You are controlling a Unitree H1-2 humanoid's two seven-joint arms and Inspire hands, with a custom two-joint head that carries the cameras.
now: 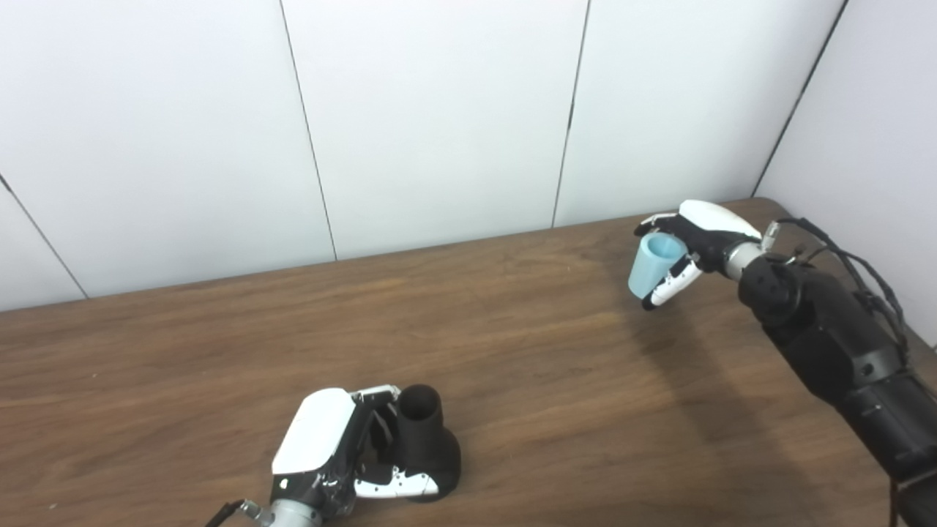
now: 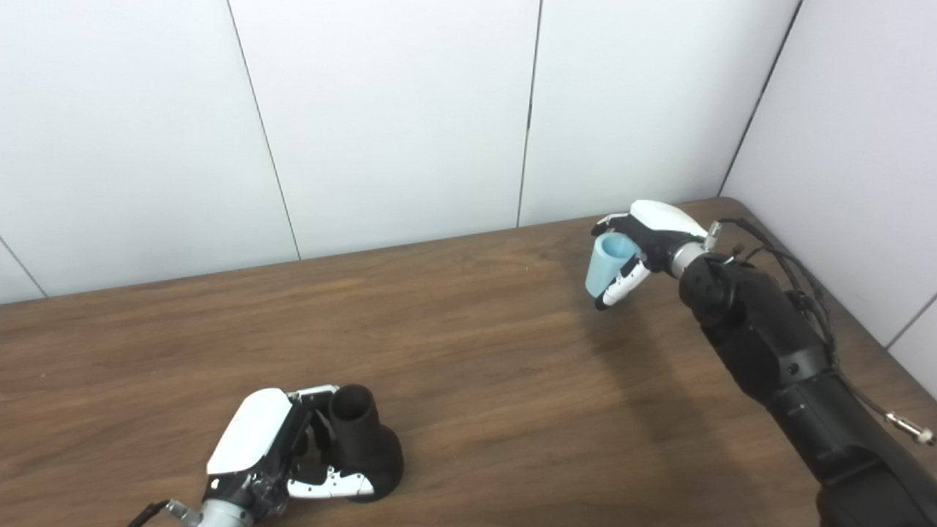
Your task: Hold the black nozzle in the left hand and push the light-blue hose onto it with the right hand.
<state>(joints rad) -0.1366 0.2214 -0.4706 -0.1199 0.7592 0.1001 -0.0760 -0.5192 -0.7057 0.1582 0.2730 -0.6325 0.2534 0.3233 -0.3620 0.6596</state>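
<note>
Both pieces are already in hand, so the picking up looks done and the joining is all that remains. The left hand [image 1: 344, 446] sits low at the near edge of the table [image 1: 512, 351], its fingers wrapped round the nozzle [image 1: 424, 446], which stands upright with its flared base on the wood and its open neck pointing up. Far off at the back right corner, the right hand [image 1: 684, 252] is closed on the hose [image 1: 654, 265], a short pale-blue tube held above the table, tilted, with one open end showing at the top. The two parts are well apart, nearly the whole table between them. From here I would say the task is around halfway: the right arm has to carry the hose across to the nozzle, turn it so an open end faces the neck, line the two up, and press down until it seats.
</note>
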